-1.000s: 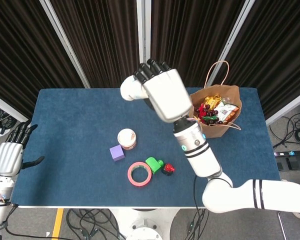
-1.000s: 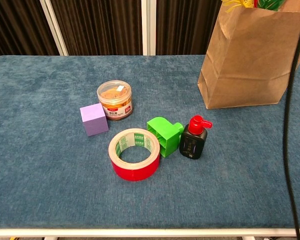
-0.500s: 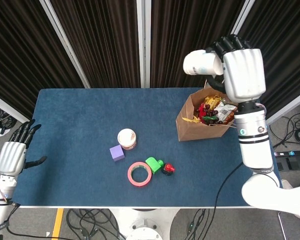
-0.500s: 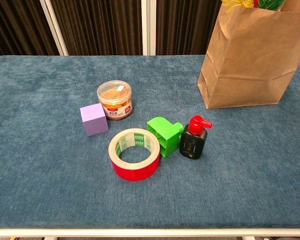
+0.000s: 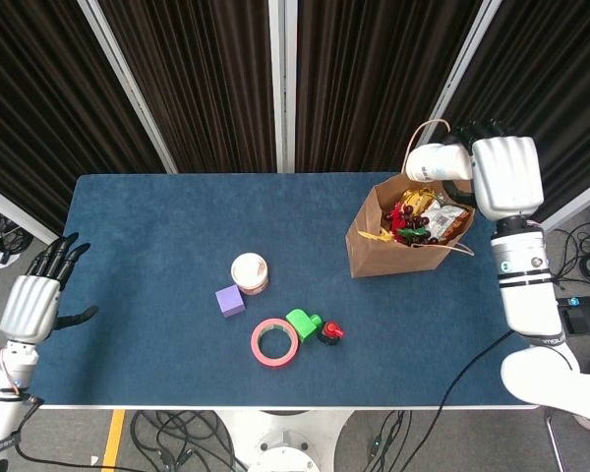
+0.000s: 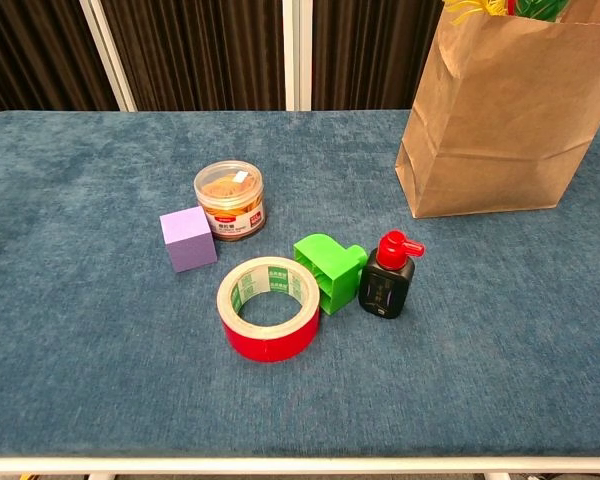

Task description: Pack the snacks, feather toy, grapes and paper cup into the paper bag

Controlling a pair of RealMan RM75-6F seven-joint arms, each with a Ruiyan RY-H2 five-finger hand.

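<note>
Head view shows the right hand (image 5: 506, 175) at the far right of the table (image 5: 147, 256), at about three o'clock from the paper bag (image 5: 393, 251), holding a white object, seemingly the paper cup (image 5: 431, 162), just above the bag's rim. A second ago this hand was swung out over the middle of the table, near the jar (image 5: 249, 272); half a second ago it stood high above the bag; now it has dropped lower and drawn in beside the opening. That suggests the cup is on the last stretch of its way in and only the release is left. The bag stands upright at about two o'clock on the table, its mouth open, with snacks (image 5: 442, 214), dark grapes (image 5: 410, 228) and yellow strands, probably the feather toy (image 5: 374, 234), already inside; chest view confirms the bag's upright front and some yellow and green poking from its top. The right hand's back faces the camera, fingers wrapped toward the white object, forearm rising near-vertical from below. The left hand (image 5: 34, 300) hangs off the table's left edge at nine o'clock, fingers spread and holding nothing, little moved over the second. The jar, purple cube (image 5: 230, 300), tape roll (image 5: 274, 341), green block (image 5: 302, 323) and small black bottle (image 5: 330, 333) sit clustered near six o'clock, untouched.
</note>
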